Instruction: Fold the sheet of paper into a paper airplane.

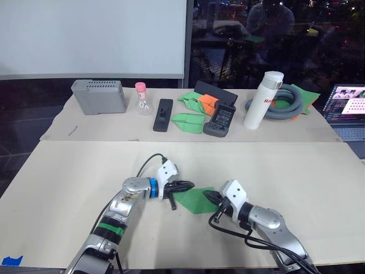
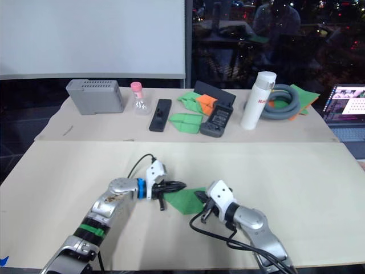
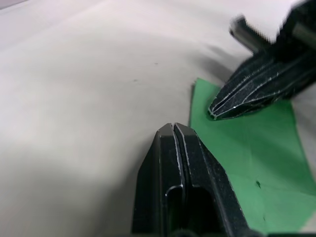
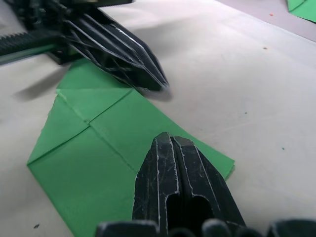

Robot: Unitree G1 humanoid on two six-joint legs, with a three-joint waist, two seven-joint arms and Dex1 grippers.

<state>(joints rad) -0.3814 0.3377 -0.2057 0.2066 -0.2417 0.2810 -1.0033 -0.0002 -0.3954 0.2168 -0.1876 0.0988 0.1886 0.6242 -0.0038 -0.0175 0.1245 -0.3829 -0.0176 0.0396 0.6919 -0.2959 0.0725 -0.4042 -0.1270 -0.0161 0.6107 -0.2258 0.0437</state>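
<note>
The sheet of paper (image 1: 195,200) is bright green and lies flat on the beige table (image 1: 296,171), folded into a wedge with diagonal creases (image 4: 89,123). My left gripper (image 1: 189,185) is shut, and its tip rests at the paper's far left edge with nothing between the fingers (image 3: 173,131). My right gripper (image 1: 208,195) is also shut, and its tip (image 4: 168,139) sits over the paper's right part. The two tips point at each other a short way apart above the paper.
On the far table stand a grey box (image 1: 98,96), a pink-capped flask (image 1: 142,98), a black remote (image 1: 163,115), small green darts (image 1: 188,121), an orange dart (image 1: 208,103), a black device (image 1: 220,121), a white bottle (image 1: 262,100), a grey hose (image 1: 285,105) and a laptop (image 1: 349,111).
</note>
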